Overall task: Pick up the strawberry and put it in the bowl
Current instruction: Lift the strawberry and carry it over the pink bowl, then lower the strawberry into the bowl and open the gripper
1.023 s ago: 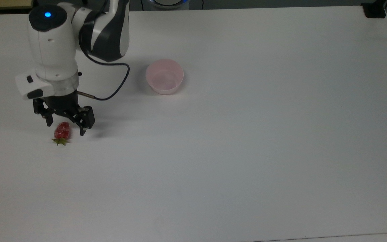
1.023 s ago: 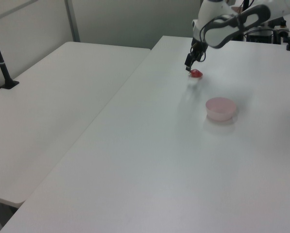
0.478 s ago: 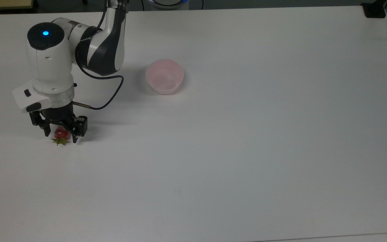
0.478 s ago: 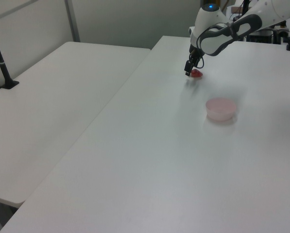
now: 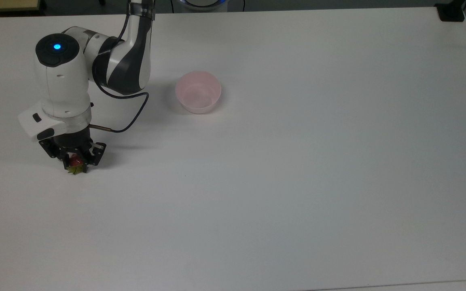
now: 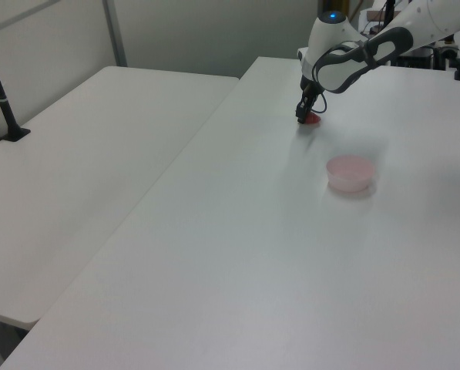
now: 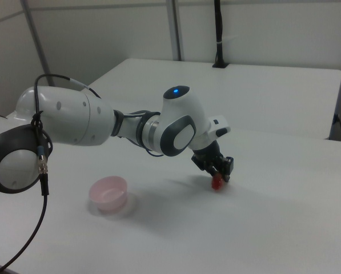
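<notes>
The strawberry, red with a green leafy cap, lies on the white table at the top view's left. My gripper points down over it, with its black fingers shut on the fruit's red body; the cap sticks out below. The left view has the gripper pressed against the strawberry, and the right view has the gripper low over the strawberry. The pale pink bowl stands empty well to the top view's right of the gripper, with the bowl apart from it.
A black cable loops from the wrist toward the bowl's side. A second white table adjoins at the left view's left, with a black post clamped on it. A black clamp sits at the table's far corner.
My gripper came down around the strawberry and its fingers went from wide open to shut on it. The bowl has not moved.
</notes>
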`<state>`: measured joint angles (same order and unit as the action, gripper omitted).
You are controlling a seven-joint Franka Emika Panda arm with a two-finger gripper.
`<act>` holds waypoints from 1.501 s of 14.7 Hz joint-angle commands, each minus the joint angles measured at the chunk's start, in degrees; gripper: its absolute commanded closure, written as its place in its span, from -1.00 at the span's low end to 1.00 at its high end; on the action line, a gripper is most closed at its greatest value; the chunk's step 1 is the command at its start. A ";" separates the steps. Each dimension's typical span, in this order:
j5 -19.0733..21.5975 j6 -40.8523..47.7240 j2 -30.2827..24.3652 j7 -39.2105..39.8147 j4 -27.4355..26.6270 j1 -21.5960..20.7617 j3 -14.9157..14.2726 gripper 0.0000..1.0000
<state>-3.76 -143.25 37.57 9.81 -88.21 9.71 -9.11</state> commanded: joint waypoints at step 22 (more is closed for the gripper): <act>0.42 13.08 -31.68 -2.25 -32.38 -25.27 -1.35 -1.00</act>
<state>-2.20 -129.94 7.96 8.43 -118.94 -15.59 -10.03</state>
